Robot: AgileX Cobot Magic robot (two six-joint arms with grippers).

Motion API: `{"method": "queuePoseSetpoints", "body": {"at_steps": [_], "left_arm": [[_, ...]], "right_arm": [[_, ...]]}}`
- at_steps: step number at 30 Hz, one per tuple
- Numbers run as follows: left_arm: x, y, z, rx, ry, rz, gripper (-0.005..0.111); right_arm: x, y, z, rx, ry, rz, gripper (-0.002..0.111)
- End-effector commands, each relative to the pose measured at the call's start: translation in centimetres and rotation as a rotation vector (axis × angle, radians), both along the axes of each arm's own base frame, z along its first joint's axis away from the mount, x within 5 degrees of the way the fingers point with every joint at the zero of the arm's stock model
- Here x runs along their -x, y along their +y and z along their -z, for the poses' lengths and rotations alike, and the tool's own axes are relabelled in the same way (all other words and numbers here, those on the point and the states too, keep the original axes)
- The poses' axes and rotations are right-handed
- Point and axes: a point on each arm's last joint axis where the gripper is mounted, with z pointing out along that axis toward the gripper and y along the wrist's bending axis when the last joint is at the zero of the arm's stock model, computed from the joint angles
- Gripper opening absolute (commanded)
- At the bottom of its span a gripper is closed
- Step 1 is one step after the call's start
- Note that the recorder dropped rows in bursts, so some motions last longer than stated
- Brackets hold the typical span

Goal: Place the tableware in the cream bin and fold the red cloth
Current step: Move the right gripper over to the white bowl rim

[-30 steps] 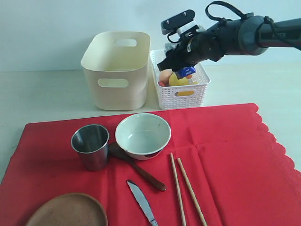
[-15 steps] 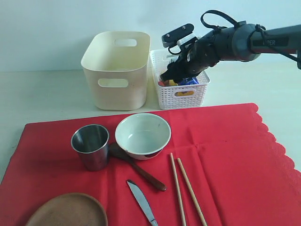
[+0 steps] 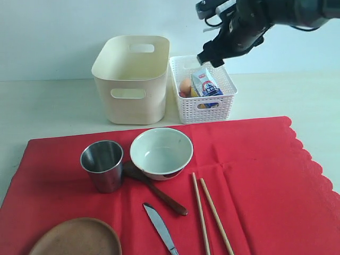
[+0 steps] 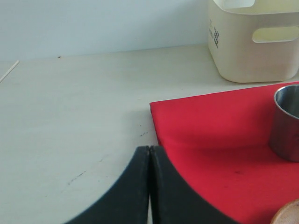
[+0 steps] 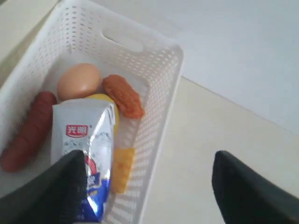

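Observation:
On the red cloth lie the steel cup, pale bowl, dark wooden spoon, two chopsticks, metal knife and brown plate. The cream bin stands behind them. My right gripper hangs open above the white basket, holding nothing; its wrist view looks down on the carton. My left gripper is shut and empty, low over the bare table near the cloth's corner, with the cup beyond. It does not show in the exterior view.
The white lattice basket beside the cream bin holds the small carton, an egg, a sausage and other food. Pale table surrounds the cloth.
My right gripper dipped into the white basket with the carton, let it go and rose up and to the right. The carton now stands in the basket.

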Motion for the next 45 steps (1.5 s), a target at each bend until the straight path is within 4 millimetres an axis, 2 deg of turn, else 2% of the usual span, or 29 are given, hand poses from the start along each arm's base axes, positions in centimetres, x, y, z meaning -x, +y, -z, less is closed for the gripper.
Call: {"method": "queuePoseSetpoints", "body": {"at_steps": [1, 6, 11, 17, 23, 26, 30, 37, 45], "left_arm": [[0.0, 0.0, 0.0, -0.004, -0.011, -0.005, 0.000], [0.0, 0.0, 0.0, -0.004, -0.011, -0.005, 0.000], [0.0, 0.0, 0.0, -0.004, -0.011, -0.005, 0.000], [0.0, 0.0, 0.0, -0.004, -0.011, -0.005, 0.000], [0.0, 0.0, 0.0, -0.004, -0.011, -0.005, 0.000], [0.0, 0.0, 0.0, -0.004, -0.011, -0.005, 0.000], [0.0, 0.0, 0.0, -0.004, -0.011, -0.005, 0.000], [0.0, 0.0, 0.0, -0.004, -0.011, -0.005, 0.000], [0.0, 0.0, 0.0, -0.004, -0.011, -0.005, 0.000]], "right_arm": [[2.0, -1.5, -3.6, 0.038, 0.009, 0.041, 0.068], [5.5, -2.7, -5.3, 0.025, 0.038, 0.063, 0.064], [9.7, -4.2, -5.5, 0.014, 0.072, 0.075, 0.064], [15.3, -5.9, -4.2, -0.007, 0.150, 0.083, 0.064], [18.4, -5.9, -2.1, -0.062, 0.371, 0.078, 0.064], [19.3, -5.3, -0.3, -0.102, 0.498, 0.049, 0.064], [19.7, -4.2, 1.8, -0.121, 0.570, 0.019, 0.064], [20.5, -0.2, 5.6, -0.022, 0.698, -0.094, 0.064], [21.6, 3.3, 7.6, 0.038, 0.727, -0.201, 0.064]]}}
